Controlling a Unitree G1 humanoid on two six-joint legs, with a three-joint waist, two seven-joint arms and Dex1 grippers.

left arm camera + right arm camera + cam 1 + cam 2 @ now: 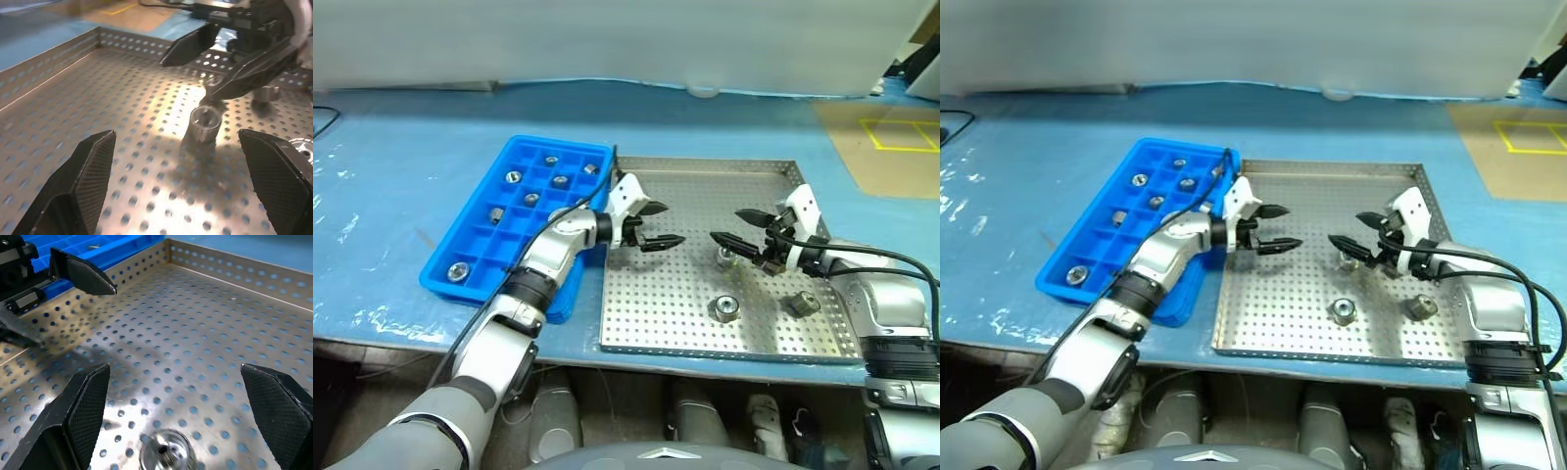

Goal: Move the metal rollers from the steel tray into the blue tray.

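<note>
Four metal rollers [723,308] remain on steel tray [675,323], several in blue tray [475,269]; left tool [656,226] and right tool [741,227] wide, empty: straddle one roller squarely before closing.

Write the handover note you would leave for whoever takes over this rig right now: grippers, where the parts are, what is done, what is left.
Left gripper: open, empty, over the steel tray near its blue-tray side.
Right gripper: open, empty, over the steel tray facing the left one.
Done: seven metal rollers sit in the blue tray, e.g..
Left: four rollers on the steel tray: two under the right gripper, one in the middle near the front, one at the right.
</note>
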